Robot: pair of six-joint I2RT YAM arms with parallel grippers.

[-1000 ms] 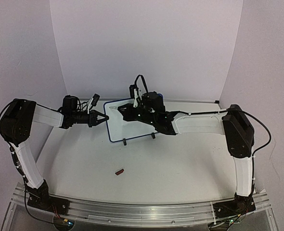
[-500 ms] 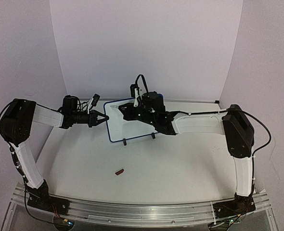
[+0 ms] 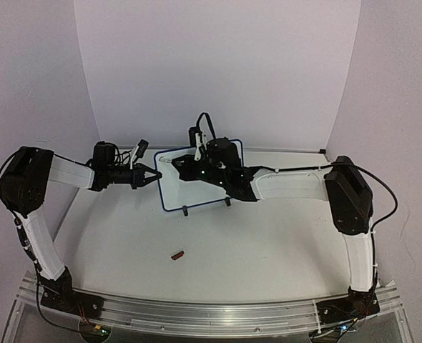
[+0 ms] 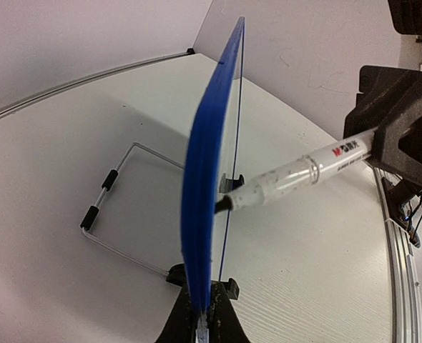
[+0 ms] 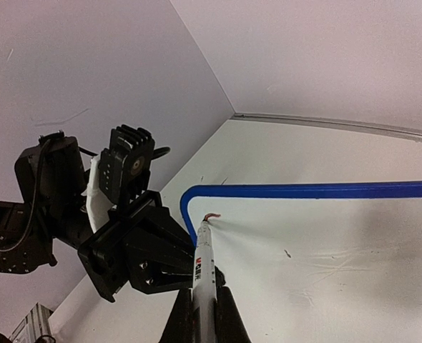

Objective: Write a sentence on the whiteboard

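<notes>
Leftmost, the left claw (image 3: 154, 176) reaches in from 9 o'clock and is clenched on the left edge of the whiteboard (image 3: 175, 193), which stands upright toward the back of the table (image 3: 268, 243). Bare tabletop lies open from the board's 4 to 8 o'clock, save a small reddish-brown piece (image 3: 177, 254) at 7 o'clock. Only the left wrist view shows the board edge-on, its wire stand (image 4: 111, 179) behind. The marker (image 5: 202, 261), grasped by the right claw (image 5: 202, 318) coming from 3 o'clock, touches its tip just inside the frame's top-left corner. There, in the right wrist view alone, the sentence (image 5: 212, 215) is one short hooked stroke.
</notes>
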